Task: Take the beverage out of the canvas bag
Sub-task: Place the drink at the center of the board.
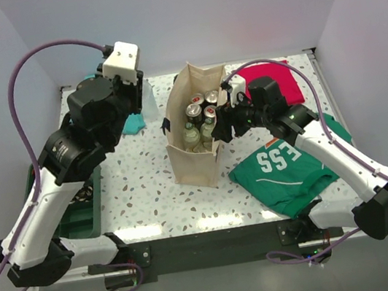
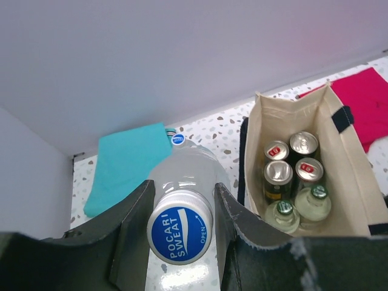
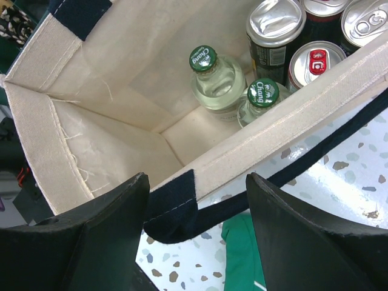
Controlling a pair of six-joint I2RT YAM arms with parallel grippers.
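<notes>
The beige canvas bag (image 1: 195,161) stands upright mid-table with its mouth open, and several cans (image 2: 303,144) and green-capped glass bottles (image 3: 218,79) stand inside it. To its left, outside the bag, my left gripper (image 2: 182,209) is shut on the blue-and-white cap of a clear Pocari Sweat bottle (image 2: 185,173), which hangs upright beneath the jaws. I cannot tell whether its base touches the table. My right gripper (image 3: 197,182) is open, with its fingers either side of the bag's right rim and navy strap (image 3: 176,209), gripping nothing.
A teal cloth (image 1: 131,124) lies behind the held bottle, and a second blue-capped bottle (image 2: 176,138) stands beside it. A red cloth (image 1: 275,77) is at the back right, a green jersey (image 1: 290,167) at the front right. A dark green crate (image 1: 78,208) sits at the left edge.
</notes>
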